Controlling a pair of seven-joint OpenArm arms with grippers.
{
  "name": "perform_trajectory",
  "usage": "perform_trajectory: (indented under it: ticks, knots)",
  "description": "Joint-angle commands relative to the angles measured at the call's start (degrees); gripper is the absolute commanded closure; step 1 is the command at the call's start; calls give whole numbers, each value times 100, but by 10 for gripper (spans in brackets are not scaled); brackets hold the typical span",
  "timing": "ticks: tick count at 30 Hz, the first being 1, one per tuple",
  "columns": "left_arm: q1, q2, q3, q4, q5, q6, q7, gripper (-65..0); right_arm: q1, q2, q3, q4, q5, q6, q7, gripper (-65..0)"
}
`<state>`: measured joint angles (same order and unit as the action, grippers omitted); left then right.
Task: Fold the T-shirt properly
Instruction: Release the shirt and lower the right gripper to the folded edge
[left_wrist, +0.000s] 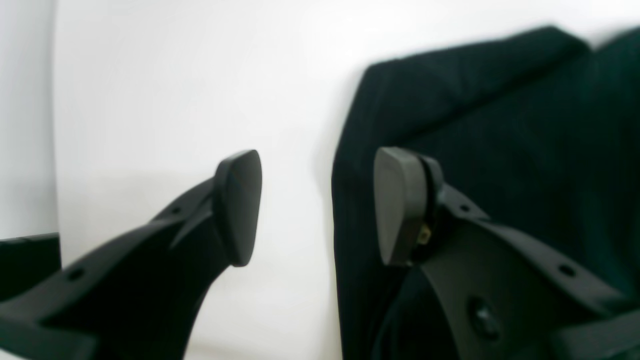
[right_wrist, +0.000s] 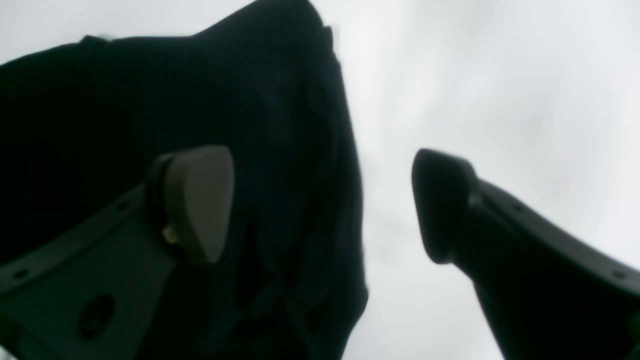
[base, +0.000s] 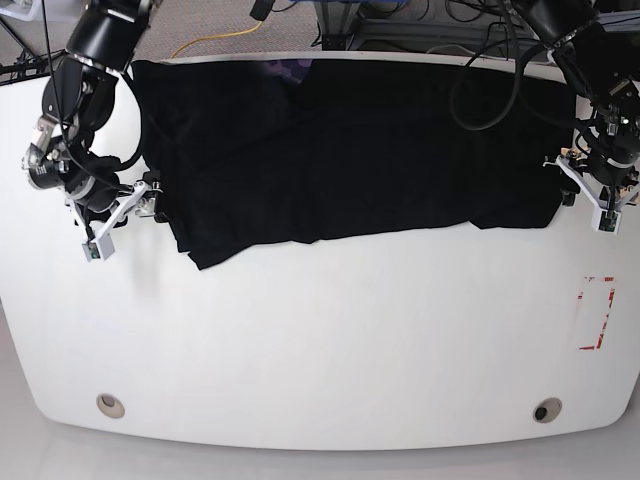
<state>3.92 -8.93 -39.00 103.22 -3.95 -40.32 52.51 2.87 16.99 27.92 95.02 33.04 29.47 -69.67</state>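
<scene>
Item: T-shirt (base: 350, 150), black, soft, lying flat across the far half of the white counter (base: 320, 340) as a wide band. Its near edge runs roughly straight, dipping to a loose corner at the base view's left. A purplish print patch (base: 290, 70) shows near the far edge.

Left tool (left_wrist: 317, 205): at the garment's end on the base view's right, released, jaws apart. One pad (left_wrist: 395, 205) stands over the black cloth, the other over bare counter, so the hem edge lies between them. Nothing is gripped.

Right tool (right_wrist: 322, 205): at the opposite end, jaws spread wide. One pad (right_wrist: 200, 200) is over the cloth, the other beyond the edge. Nothing is gripped.

Placement note: both tools straddle opposite side edges, probably so each can pinch an end and carry the band over together, keeping the fold square.

Risk: the cloth is layered at the edges; a shallow pinch may catch only the top ply.
</scene>
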Motion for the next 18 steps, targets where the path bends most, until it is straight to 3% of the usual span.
perform_trajectory:
  ticks: [1,6,12,18]
  knots:
    - [-115,-175,-16,82,-41,32,-113,-326,464,72,-265,-311,-266,46,255,-537]
    - [-177,-210,1,82,-41,32,-113,-326,1194,81,-994,-1269,-794,187,730,-537]
    - [-142,-210,-25,82,-41,32,-113,-325,2073,63,-1258,-2878,-1260,442,1239,-536]
    - [-124,-210,-34,82,-41,32,-113,-325,2442,63,-1619,-3678,-1339,486,1644,-436]
